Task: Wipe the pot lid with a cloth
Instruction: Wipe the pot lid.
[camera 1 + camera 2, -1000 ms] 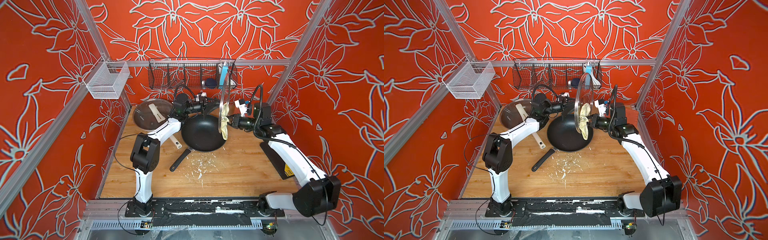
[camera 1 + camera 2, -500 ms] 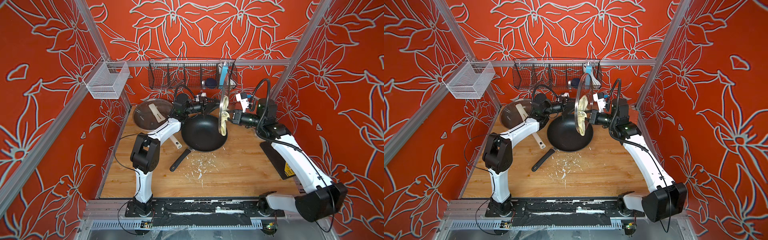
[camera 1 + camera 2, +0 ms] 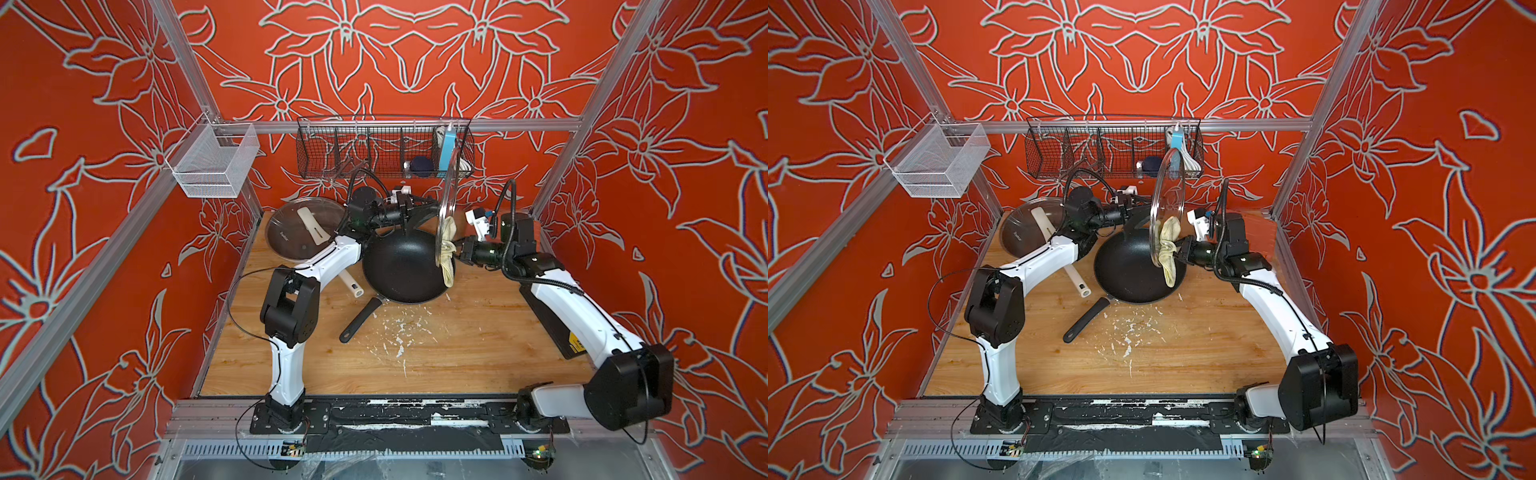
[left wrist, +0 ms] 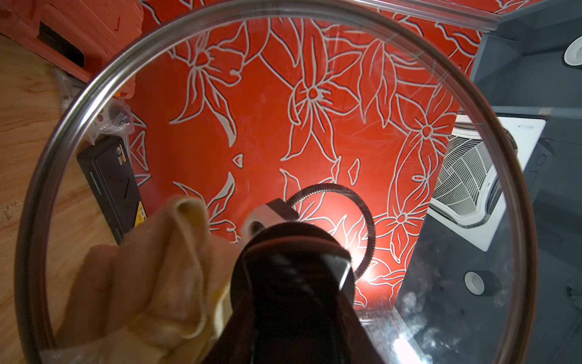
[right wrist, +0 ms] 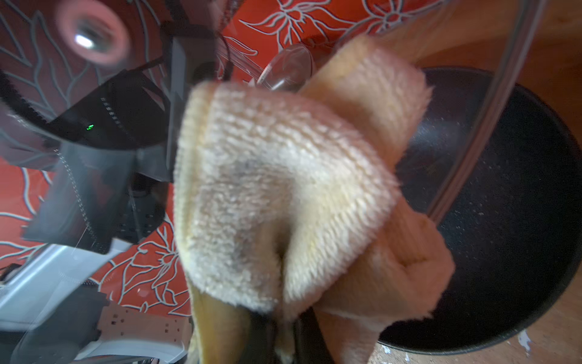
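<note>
Wiping in hand: left fingers (image 4: 283, 331) clamp the pot lid (image 3: 1173, 183) (held on edge); right fingers (image 5: 263, 343), clamped on the cloth (image 3: 1168, 249), must next sweep fresh glass.

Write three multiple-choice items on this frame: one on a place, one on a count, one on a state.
1. Where does the black pan rest?
A. on the wooden table
B. lifted in the air
C. hung on a hook

2. How many glass lids show in the top views?
A. one
B. two
C. three

3. How is the cloth placed?
A. spread flat on the table
B. lying inside the pan
C. pinched in the right gripper, against the raised lid

Answers:
1 A: in both top views the pan sits on the boards.
2 B: the left gripper holds the raised lid upright by its knob, and the other lid lies flat at the back.
3 C: the right wrist view shows closed jaws on the cloth, which is pressed to the glass.
</note>
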Controlling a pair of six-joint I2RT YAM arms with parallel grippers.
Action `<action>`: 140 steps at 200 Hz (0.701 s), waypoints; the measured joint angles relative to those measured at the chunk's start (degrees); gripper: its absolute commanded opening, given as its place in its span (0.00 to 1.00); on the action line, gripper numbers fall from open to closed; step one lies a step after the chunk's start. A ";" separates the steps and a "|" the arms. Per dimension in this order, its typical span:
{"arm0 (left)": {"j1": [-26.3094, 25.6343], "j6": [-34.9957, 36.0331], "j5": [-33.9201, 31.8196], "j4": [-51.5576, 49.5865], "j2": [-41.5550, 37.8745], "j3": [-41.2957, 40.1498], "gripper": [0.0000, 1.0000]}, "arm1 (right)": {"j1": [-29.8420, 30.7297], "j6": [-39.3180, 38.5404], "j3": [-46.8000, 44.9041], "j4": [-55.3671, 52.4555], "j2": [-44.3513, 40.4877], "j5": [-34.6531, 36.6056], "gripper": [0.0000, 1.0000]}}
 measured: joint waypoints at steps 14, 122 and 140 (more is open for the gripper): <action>-0.02 -0.22 -0.04 0.13 0.00 0.00 0.00 | 0.20 1.03 3.69 1.01 0.00 -1.84 0.00; -0.37 -1.46 0.22 1.73 0.00 -2.34 0.00 | -4.24 3.17 26.01 3.87 10.75 0.83 0.00; -0.63 -1.46 0.63 1.70 0.00 -2.43 0.00 | -6.19 3.04 25.94 3.28 14.36 2.58 0.00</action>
